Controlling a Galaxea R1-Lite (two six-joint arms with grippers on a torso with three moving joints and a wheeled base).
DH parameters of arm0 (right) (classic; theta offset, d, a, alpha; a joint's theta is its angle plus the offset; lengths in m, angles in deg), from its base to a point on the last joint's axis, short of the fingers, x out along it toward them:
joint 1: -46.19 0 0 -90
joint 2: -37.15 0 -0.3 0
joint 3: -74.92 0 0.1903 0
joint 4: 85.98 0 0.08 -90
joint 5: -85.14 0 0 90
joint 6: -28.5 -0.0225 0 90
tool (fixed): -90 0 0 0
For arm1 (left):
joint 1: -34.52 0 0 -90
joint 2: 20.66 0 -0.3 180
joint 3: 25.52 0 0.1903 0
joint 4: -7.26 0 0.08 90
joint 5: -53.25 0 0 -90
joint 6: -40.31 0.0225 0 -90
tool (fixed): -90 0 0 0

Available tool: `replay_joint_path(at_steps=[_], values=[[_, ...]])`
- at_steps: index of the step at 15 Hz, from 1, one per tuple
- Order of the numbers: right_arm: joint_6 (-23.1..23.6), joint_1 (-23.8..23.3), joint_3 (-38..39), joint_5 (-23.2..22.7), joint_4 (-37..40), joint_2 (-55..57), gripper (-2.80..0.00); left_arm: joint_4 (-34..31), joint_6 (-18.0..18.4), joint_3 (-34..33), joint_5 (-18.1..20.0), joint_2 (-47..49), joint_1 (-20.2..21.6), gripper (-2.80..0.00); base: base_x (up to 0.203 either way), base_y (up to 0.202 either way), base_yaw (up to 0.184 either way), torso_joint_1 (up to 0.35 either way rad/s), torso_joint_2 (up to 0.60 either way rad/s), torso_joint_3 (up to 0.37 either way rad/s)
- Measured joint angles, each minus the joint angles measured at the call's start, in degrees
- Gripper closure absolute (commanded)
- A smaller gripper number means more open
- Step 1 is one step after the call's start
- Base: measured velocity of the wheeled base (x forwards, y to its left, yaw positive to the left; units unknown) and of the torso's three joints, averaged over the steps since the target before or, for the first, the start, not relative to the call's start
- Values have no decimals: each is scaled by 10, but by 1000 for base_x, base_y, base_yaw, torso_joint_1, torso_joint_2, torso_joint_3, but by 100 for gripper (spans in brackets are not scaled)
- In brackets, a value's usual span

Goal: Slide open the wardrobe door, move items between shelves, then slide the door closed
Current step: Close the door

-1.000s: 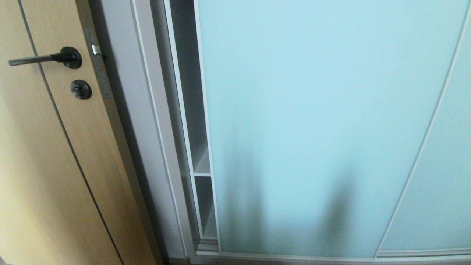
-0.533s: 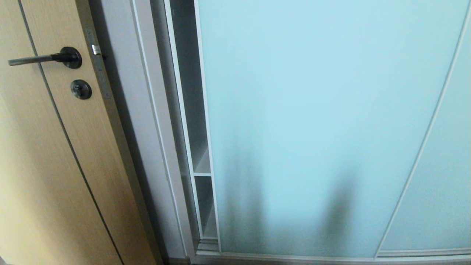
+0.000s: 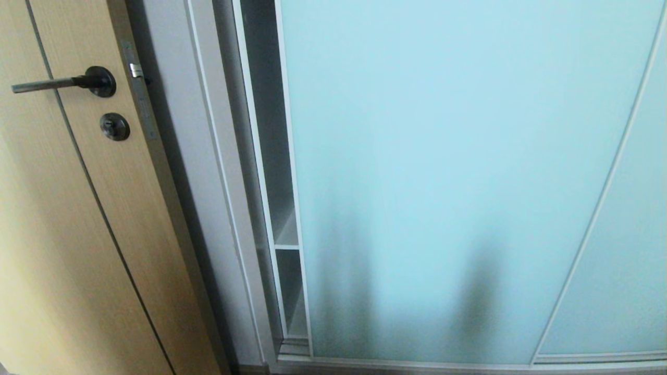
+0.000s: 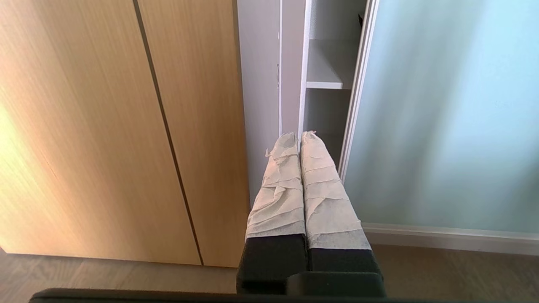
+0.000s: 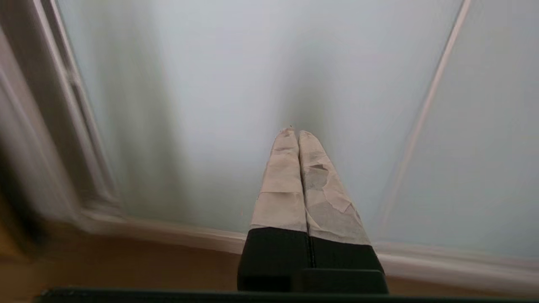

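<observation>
The sliding wardrobe door [image 3: 443, 156], frosted pale aqua glass in a slim pale frame, fills most of the head view. It stands a narrow slit open at its left edge. Through that slit I see white shelves [image 3: 286, 237], bare where they show. The items are hidden. Neither arm is in the head view. My left gripper [image 4: 297, 135] is shut and empty, well above the floor, with its taped tips in line with the slit beside the door's frame [image 4: 358, 84] and a shelf [image 4: 326, 67] beyond. My right gripper [image 5: 296, 132] is shut and empty, facing the frosted glass [image 5: 236, 84].
A tan wooden door [image 3: 78, 234] with a dark lever handle [image 3: 52, 82] stands left of the wardrobe, past a grey-white jamb [image 3: 208, 182]. A second frosted panel [image 3: 625, 260] lies to the right. The bottom track [image 3: 417, 363] runs along the wood floor [image 4: 463, 269].
</observation>
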Motion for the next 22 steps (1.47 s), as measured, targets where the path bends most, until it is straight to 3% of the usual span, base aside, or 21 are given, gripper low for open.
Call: replay_joint_path(at_steps=[2,6,22], values=[[31,0,0,0,17,0,0,0,0,0,0,0,0,0,0,0,0,0,0,0],[-42,0,0,8,20,0,0,0,0,0,0,0,0,0,0,0,0,0,0,0],[-45,0,0,8,21,0,0,-5,0,1,-1,0,0,0,0,0,0,0,0,0]])
